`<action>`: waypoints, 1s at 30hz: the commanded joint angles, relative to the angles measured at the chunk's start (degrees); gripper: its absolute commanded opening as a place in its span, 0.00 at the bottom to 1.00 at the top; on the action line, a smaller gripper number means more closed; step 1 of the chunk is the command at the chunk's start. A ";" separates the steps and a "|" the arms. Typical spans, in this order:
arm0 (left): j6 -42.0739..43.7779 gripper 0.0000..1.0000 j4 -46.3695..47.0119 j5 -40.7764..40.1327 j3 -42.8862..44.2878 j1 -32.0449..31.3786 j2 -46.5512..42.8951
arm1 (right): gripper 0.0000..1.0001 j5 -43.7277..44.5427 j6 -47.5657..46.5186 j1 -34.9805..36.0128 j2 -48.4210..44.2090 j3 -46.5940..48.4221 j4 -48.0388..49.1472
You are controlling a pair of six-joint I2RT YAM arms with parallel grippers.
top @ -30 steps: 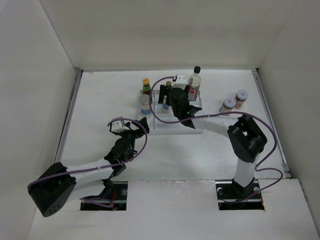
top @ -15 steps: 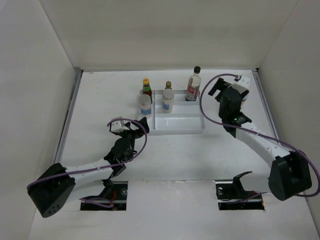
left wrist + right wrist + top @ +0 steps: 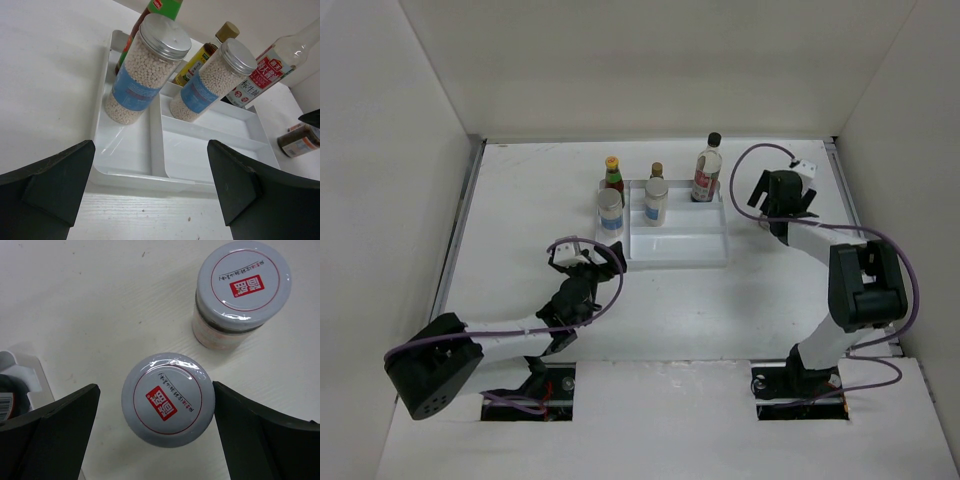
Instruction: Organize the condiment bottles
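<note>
In the top view a white divided tray [image 3: 685, 242] holds two white shakers [image 3: 610, 212] [image 3: 656, 202], with the yellow-capped red sauce bottle [image 3: 612, 174], tiny brown bottle [image 3: 657, 169] and tall clear black-capped bottle [image 3: 708, 168] along its far edge. My right gripper [image 3: 782, 196] hangs over the two short jars and hides them there. In the right wrist view it [image 3: 156, 390] is open, its jaws either side of the near jar [image 3: 168, 399]; the other jar [image 3: 243, 290] stands beyond. My left gripper [image 3: 582, 265] [image 3: 151, 145] is open and empty before the tray [image 3: 200, 150].
The jar lids are pale grey with a red mark. White walls enclose the table on the left, right and far sides. The tray's near right compartment holds nothing. A short jar [image 3: 297, 142] shows right of the tray in the left wrist view.
My right arm swung from the tray's far side, near the tall bottle, to the right and came down over the two short jars. My left gripper shifted slightly nearer and rightwards.
</note>
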 commanded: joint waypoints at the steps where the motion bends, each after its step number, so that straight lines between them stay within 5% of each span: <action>1: -0.59 0.98 3.61 -0.09 2.02 -0.60 -0.52 | 0.96 -1.47 0.72 -0.57 2.24 3.32 1.68; 10: -0.68 0.98 3.61 -0.09 2.02 -0.42 -0.09 | 0.55 6.09 1.77 2.05 -2.66 -2.47 6.51; 19: -0.51 0.98 3.61 -0.27 1.84 -0.77 -1.40 | 0.53 8.82 0.63 17.96 -13.75 -5.38 9.06; 30: -0.50 0.98 3.61 -0.35 1.93 -0.24 -0.52 | 0.55 4.42 0.19 23.60 -2.60 4.19 15.48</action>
